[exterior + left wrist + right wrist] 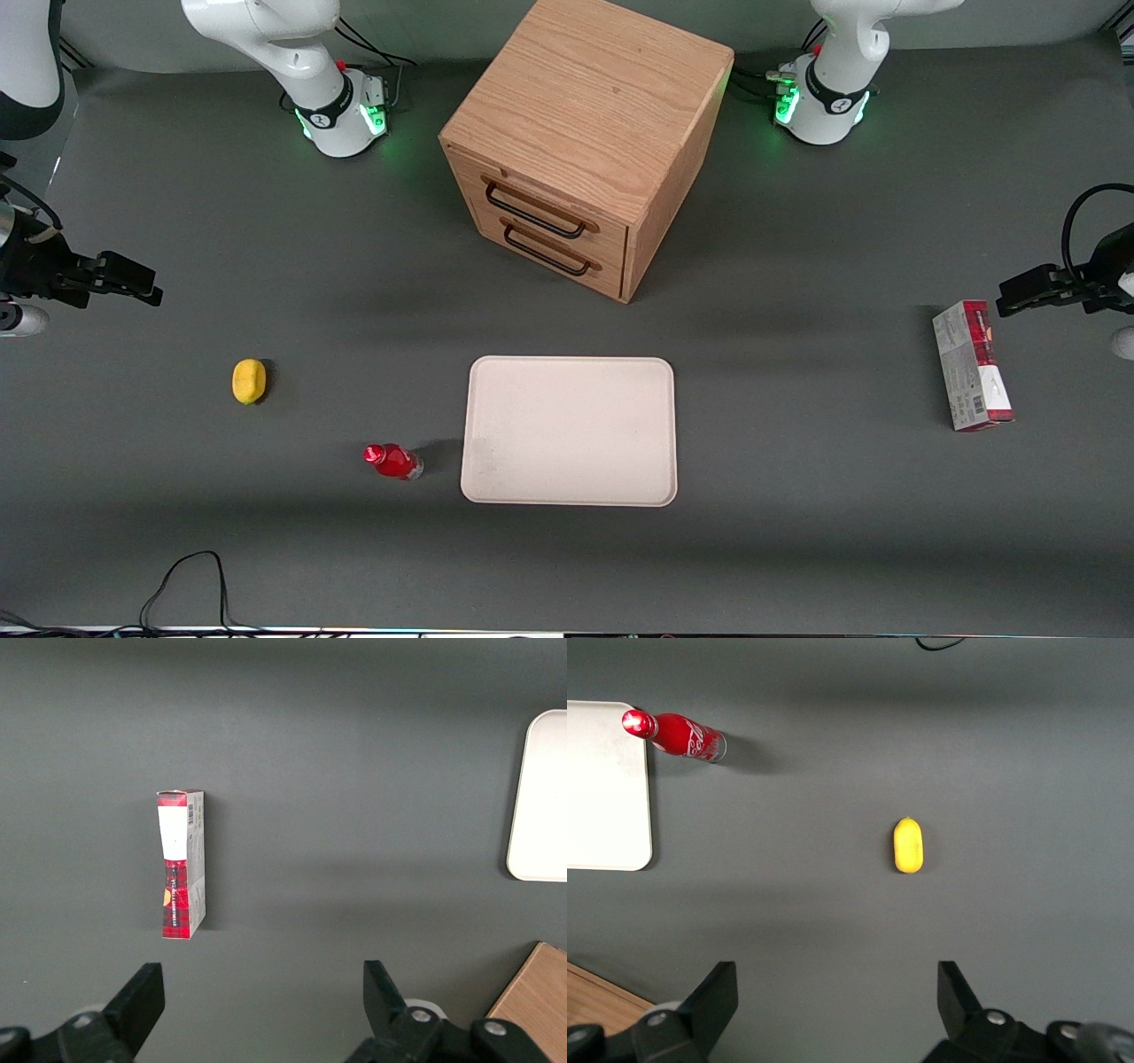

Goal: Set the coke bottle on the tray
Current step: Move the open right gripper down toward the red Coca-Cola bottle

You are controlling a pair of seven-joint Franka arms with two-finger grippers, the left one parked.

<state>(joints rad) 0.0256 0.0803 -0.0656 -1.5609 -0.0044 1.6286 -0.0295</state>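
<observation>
Nothing moved yet: the bottle (392, 462) stands on the table (797, 549), off the tray (569, 431).

Judging by how things lie, the whole task remains: reach, grasp, lift, carry over the rim and set down. The bottle stands just beside the tray, near its corner closest to the front camera, on the working arm's side; it seems upright, though the wrist view makes it look tilted. The gripper (146, 288) hangs well apart from it, toward the working arm's end of the table, with its fingers (713, 997) spread wide and holding nothing. By count: one bottle, one bare tray, one lemon (249, 381) near the bottle, one two-drawer wooden cabinet (585, 142), and one carton (972, 365) toward the parked arm's end.
</observation>
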